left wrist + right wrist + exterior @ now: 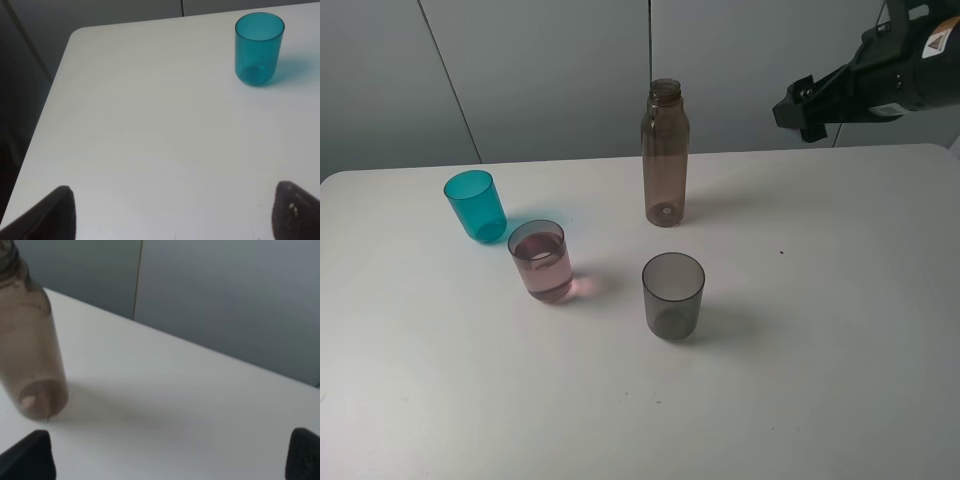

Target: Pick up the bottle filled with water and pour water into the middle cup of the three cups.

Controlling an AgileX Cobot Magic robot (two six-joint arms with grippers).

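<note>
The brownish-pink bottle [665, 153] stands upright and uncapped at the back middle of the white table [840, 330]; it also shows in the right wrist view [31, 345]. The pink middle cup [541, 261] holds some water and stands between the teal cup [476, 205] and the smoky grey cup [673, 294]. My right gripper [802, 110] is open and empty, raised to the right of the bottle; its fingertips [27, 456] show in the right wrist view. My left gripper [175, 220] is open and empty over the table's left part, with the teal cup [259, 48] ahead of it.
A grey panelled wall [550, 70] runs behind the table. The table's left edge [47, 115] and rounded back corner show in the left wrist view.
</note>
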